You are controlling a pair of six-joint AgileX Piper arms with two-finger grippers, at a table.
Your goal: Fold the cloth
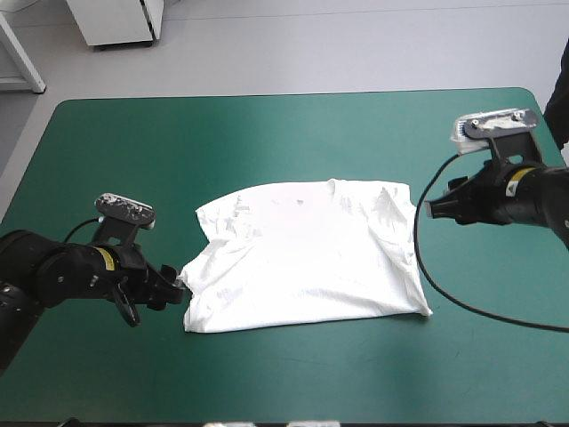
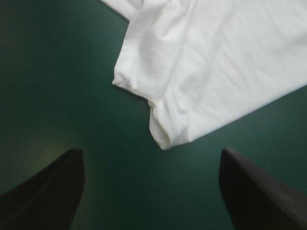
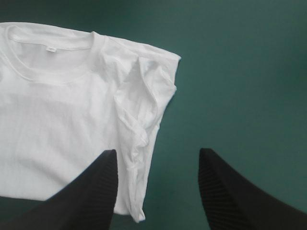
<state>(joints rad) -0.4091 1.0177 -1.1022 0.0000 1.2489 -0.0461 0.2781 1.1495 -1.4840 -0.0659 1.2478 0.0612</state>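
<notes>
The white T-shirt (image 1: pixel 307 253) lies spread on the teal-green cover, collar toward the far edge, both sleeves tucked in. My left gripper (image 1: pixel 175 283) is well above the table by the shirt's near left corner, open; in the left wrist view that rolled corner (image 2: pixel 165 129) lies just ahead of the gap between the fingers (image 2: pixel 53 189). My right gripper (image 1: pixel 429 209) hovers just off the shirt's far right side, open. In the right wrist view the crumpled right sleeve (image 3: pixel 144 110) and collar (image 3: pixel 53 62) lie ahead, one finger (image 3: pixel 91 191) over the shirt's edge.
Bare teal-green cover (image 1: pixel 267 133) surrounds the shirt on all sides. A white cabinet (image 1: pixel 120 20) stands on the floor beyond the table's far edge.
</notes>
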